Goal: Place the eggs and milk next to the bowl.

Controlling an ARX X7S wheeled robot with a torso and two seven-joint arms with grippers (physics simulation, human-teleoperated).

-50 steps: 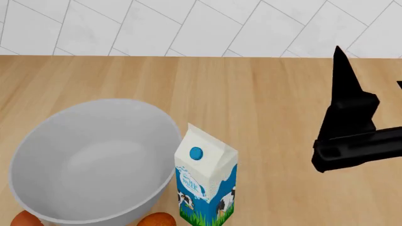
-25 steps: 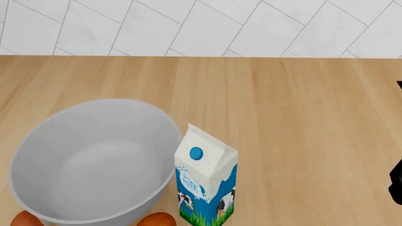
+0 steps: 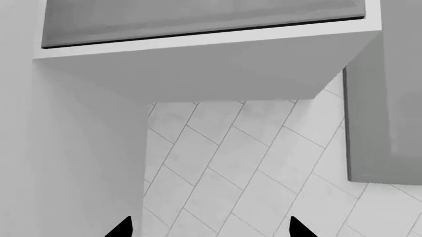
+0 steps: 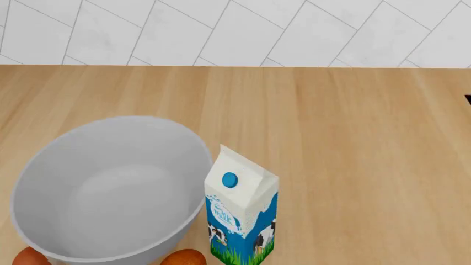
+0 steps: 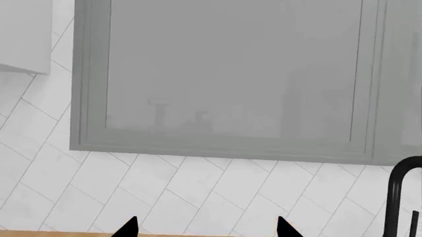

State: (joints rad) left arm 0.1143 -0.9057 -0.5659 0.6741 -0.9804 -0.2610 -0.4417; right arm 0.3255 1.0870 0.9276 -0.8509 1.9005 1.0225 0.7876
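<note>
On the wooden counter [image 4: 346, 138] stands the grey-white bowl [image 4: 110, 187] at the near left. The milk [image 4: 241, 212] is upright just right of the bowl, close to its rim. Two brown eggs lie at the bowl's near side, mostly cut off by the frame edge: one egg [image 4: 182, 257] by the carton's foot, the other egg [image 4: 30, 256] at the far left. Neither arm shows in the head view. The left gripper [image 3: 207, 228] is open, facing wall tiles and a cupboard. The right gripper [image 5: 205, 228] is open too, facing a window, nothing between its tips.
A white tiled wall [image 4: 235, 30] runs along the counter's back edge. In the left wrist view a white cupboard [image 3: 218, 64] hangs overhead. The right wrist view shows a grey window frame [image 5: 224, 143] and a black faucet [image 5: 402, 197] at one side.
The right arm, which stood over the counter's right side a second ago, has drawn back out of the head view. Bowl, milk and eggs have not moved.
</note>
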